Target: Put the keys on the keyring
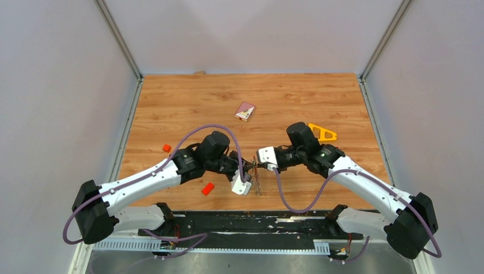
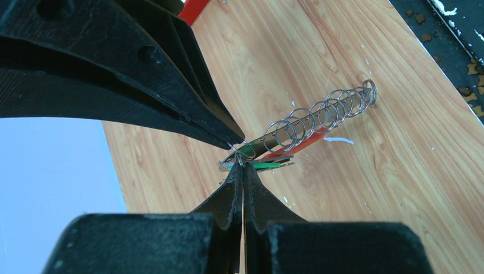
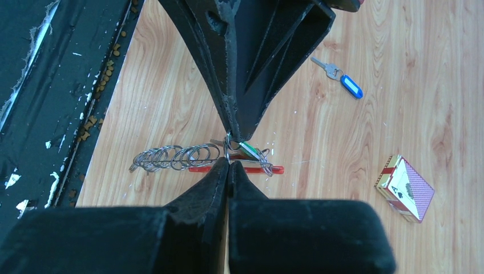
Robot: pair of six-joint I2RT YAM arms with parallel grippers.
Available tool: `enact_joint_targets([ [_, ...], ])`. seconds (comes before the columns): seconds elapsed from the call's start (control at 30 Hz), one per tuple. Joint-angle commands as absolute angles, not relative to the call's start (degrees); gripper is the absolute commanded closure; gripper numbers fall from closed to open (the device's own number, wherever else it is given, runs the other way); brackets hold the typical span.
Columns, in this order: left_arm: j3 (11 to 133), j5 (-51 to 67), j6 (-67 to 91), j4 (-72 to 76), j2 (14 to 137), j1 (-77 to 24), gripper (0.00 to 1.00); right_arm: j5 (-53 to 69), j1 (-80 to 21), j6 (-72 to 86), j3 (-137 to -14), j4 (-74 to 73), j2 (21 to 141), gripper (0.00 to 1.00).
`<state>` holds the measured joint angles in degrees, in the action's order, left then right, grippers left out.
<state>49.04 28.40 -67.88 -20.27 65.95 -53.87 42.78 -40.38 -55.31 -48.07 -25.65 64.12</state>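
From above we see the left gripper point(image 1: 246, 167) and the right gripper point(image 1: 261, 165) nose to nose over one end of the keyring point(image 1: 258, 184), one on each side of it and neither nearer than the other. The bunch trails from that end toward the arm bases, so its long axis runs across the line joining the two grippers. In the left wrist view our own jaws are pressed together, tips against a small wire loop at the keyring's near end, with the green-tagged key point(image 2: 263, 165) just beside them. The right gripper's jaws, also pressed together, meet the same end from the opposite side, almost touching ours. The chain of rings point(image 2: 319, 113) and the red strap point(image 2: 299, 148) stretch away from both sets of tips. In the right wrist view the right jaws are closed on a loop at that same end, the left tips are directly across, the chain runs off to one side and the green tag sits on the other. The blue-tagged key point(image 3: 342, 80) and a card box point(image 3: 405, 188) lie well apart from the keyring. Which loop each tip clamps we cannot tell; we judge the threading turns on that shared end, with the chain free behind it
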Motion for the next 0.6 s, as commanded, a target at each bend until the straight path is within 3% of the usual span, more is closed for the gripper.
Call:
enact_joint_targets([
  [0.0,47.75,29.9,-69.83,-21.13,64.74,-54.24,1.0,43.81,-40.13,-53.75,-51.54,-22.85,64.23,1.0],
  [0.57,46.47,29.02,-71.54,-20.34,63.69,-54.32,1.0,43.04,-38.9,-48.89,-53.35,-22.51,66.79,1.0],
])
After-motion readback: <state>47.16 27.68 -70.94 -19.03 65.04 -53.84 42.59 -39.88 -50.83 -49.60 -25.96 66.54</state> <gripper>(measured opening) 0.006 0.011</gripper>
